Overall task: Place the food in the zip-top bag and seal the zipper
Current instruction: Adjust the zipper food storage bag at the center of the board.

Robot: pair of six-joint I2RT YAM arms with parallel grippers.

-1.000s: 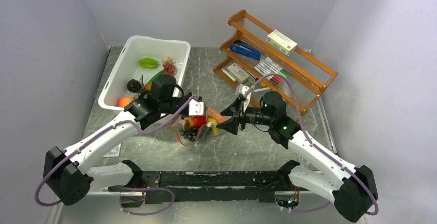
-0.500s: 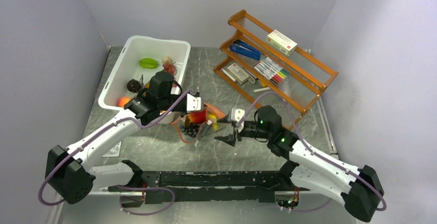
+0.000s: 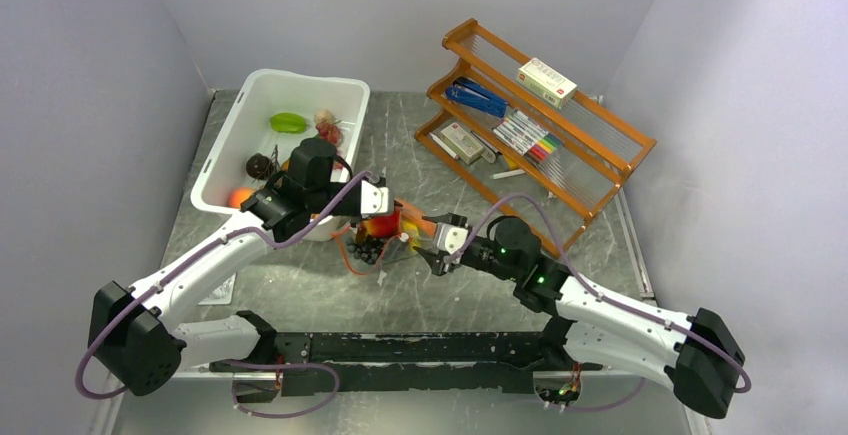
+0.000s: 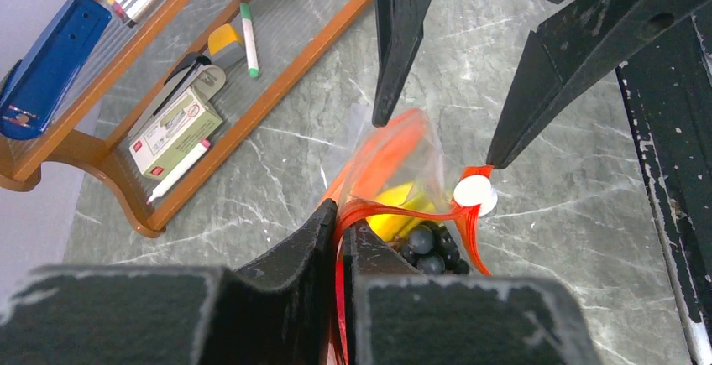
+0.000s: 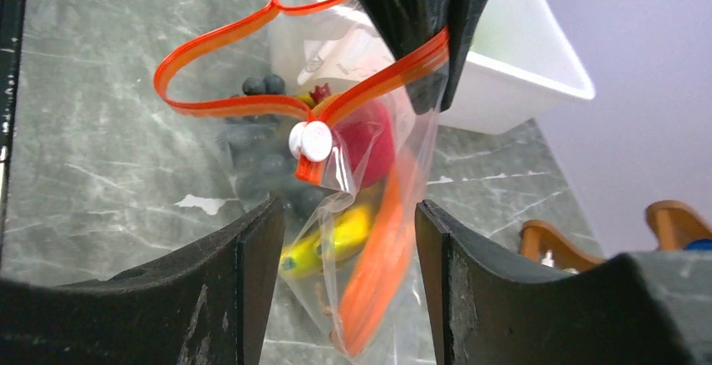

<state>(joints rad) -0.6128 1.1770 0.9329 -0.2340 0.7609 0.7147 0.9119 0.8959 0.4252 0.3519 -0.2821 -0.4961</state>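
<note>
One limp, slippery bag (image 5: 395, 164): my left tool (image 4: 338, 218) pinches its zipper (image 5: 235, 106), so my spread right tool (image 5: 346, 205) should take the stiff white slider (image 5: 311, 141).

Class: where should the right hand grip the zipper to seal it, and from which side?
Grip the white slider tab, coming from the end opposite the left hand, which pinches the zipper. The tab is the only knob on that looped strip, just ahead of the open right hand.
</note>
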